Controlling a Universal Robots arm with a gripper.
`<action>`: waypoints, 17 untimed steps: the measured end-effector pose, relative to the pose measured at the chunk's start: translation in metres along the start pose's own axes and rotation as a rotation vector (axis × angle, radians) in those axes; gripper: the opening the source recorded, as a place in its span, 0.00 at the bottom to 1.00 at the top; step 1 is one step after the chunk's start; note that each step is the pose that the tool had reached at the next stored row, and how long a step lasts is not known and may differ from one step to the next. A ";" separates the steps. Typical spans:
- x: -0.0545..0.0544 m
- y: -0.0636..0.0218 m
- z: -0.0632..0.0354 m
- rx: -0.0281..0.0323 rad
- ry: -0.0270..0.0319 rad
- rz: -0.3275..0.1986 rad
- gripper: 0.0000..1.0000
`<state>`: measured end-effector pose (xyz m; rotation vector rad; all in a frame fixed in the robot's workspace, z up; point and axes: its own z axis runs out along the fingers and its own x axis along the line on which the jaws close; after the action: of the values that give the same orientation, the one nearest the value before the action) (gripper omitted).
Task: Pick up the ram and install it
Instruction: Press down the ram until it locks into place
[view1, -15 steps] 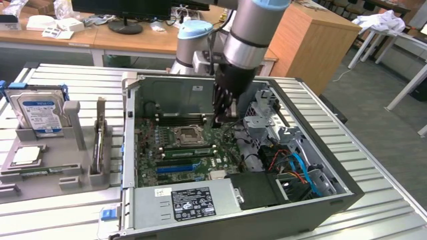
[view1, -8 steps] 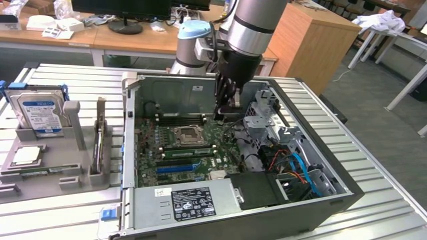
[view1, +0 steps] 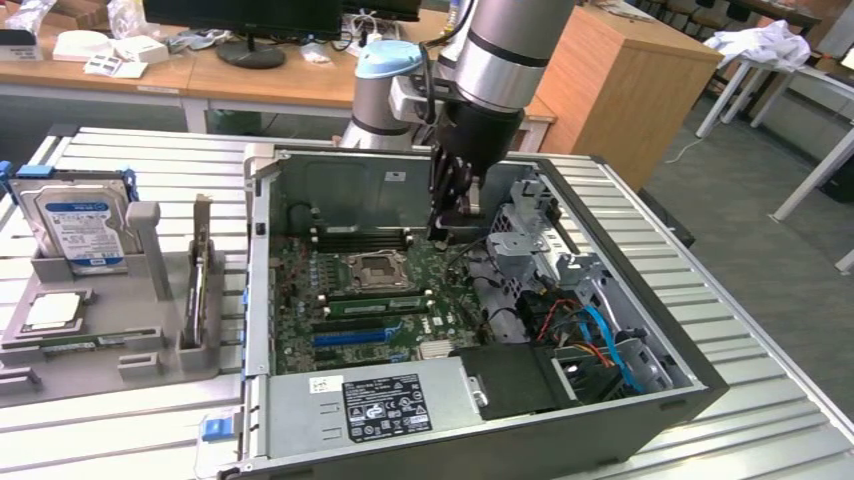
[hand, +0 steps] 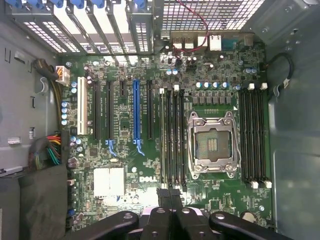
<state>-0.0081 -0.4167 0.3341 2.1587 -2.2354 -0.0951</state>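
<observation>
Pincer (hand: 170, 197), fingers pressed together, over green motherboard (hand: 150, 165); empty processor socket (hand: 212, 145) just beside, blue expansion slot (hand: 135, 117) farther off.

Green ram (view1: 380, 300) seated in motherboard slot (view1: 380, 306)

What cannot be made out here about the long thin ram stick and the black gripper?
1. Long thin ram stick: exterior view, seen edge-on in the grey plastic holder, so its chips are hidden.
2. Black gripper: wrist view, the picture's edge cuts off its body.
3. Black power-supply label: exterior view, print too small.
</observation>
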 end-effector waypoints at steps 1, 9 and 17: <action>0.000 0.0000 0.0000 0.0000 0.0000 0.000 0.11; -0.001 0.0000 0.0000 0.0014 -0.0042 0.063 0.11; -0.001 0.0000 0.0004 0.0041 -0.0138 0.205 0.11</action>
<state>-0.0081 -0.4157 0.3337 1.9219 -2.4503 -0.0999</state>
